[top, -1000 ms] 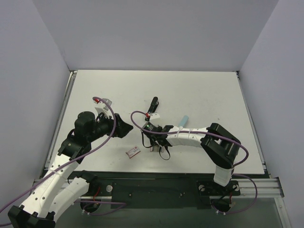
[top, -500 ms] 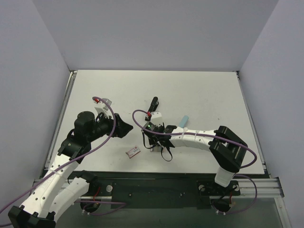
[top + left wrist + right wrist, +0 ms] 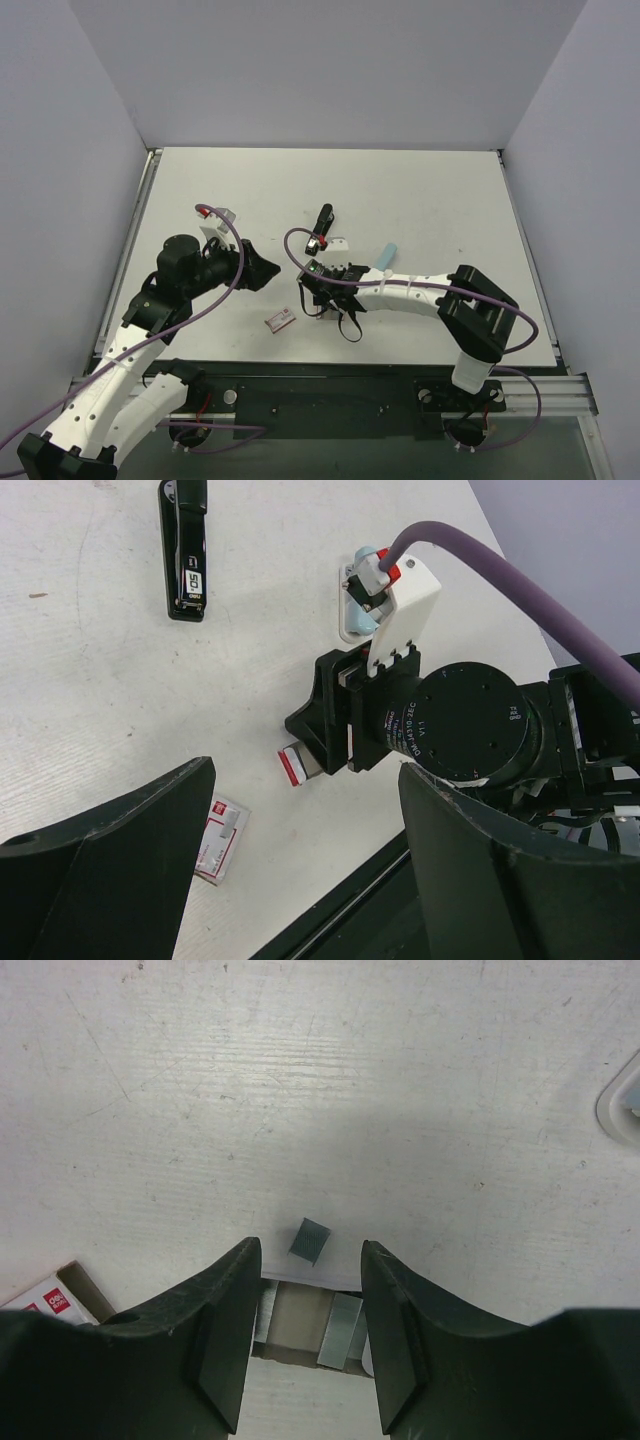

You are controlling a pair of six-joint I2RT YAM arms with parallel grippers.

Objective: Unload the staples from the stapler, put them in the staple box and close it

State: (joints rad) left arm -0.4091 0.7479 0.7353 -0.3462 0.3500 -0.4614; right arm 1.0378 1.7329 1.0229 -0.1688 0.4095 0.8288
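Note:
The black stapler (image 3: 322, 218) (image 3: 186, 550) lies past mid-table, apart from both grippers. A pale blue object (image 3: 387, 254) (image 3: 360, 608) lies separately to the right. My right gripper (image 3: 321, 302) (image 3: 312, 1260) points down, open, straddling a small open staple tray (image 3: 296, 1318) (image 3: 297, 765). A silvery strip of staples (image 3: 340, 1328) lies in that tray. A small grey staples piece (image 3: 308, 1240) rests on the table just beyond the fingertips, touched by neither. My left gripper (image 3: 266, 270) (image 3: 305, 772) hovers open and empty to the left, facing the right wrist.
A pinkish-red box sleeve (image 3: 280, 320) (image 3: 222, 840) (image 3: 60, 1295) lies near the front edge, left of the right gripper. The table's black front rail (image 3: 340, 900) runs close in front of it. Grey walls enclose the table on three sides.
My right gripper has opened from shut, and its arm has shifted slightly to the right over the tray. The left arm has not moved.

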